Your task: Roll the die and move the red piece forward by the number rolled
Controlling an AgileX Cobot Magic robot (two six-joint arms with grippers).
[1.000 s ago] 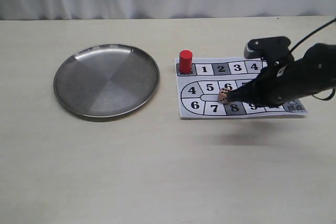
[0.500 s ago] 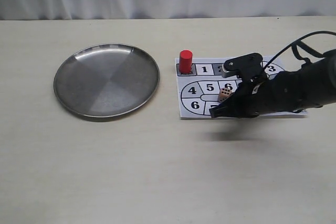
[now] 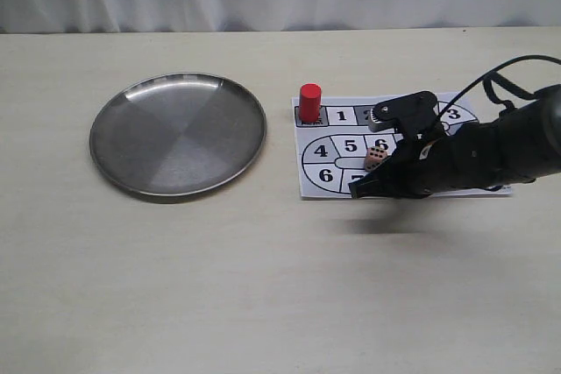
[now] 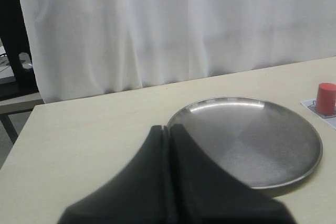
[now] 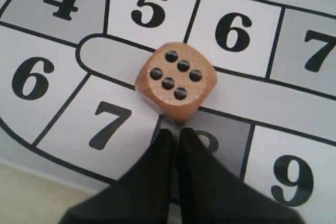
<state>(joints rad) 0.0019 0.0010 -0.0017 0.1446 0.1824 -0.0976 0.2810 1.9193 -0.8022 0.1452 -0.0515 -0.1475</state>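
The die (image 5: 176,81) is a pale wooden cube with several black pips on its top face. It rests on the number board (image 3: 326,176) between the squares marked 6 and 8, also seen as the die (image 3: 374,158). My right gripper (image 5: 176,132) is shut with nothing in it, its tips just short of the die and apart from it, over the line between squares 7 and 8; the right gripper (image 3: 361,188) hovers low. The red piece (image 3: 309,101) stands upright on the board's start square. The left gripper (image 4: 169,128) is shut and holds nothing.
A round steel plate (image 3: 178,133) lies left of the board with nothing in it. In the left wrist view the plate (image 4: 247,140) sits just beyond the shut fingers, with the red piece (image 4: 325,98) past its far rim. A white curtain backs the table.
My right arm has swung left and lower across the board, so its tips moved from beside the die to just below it. The die and red piece have not moved.
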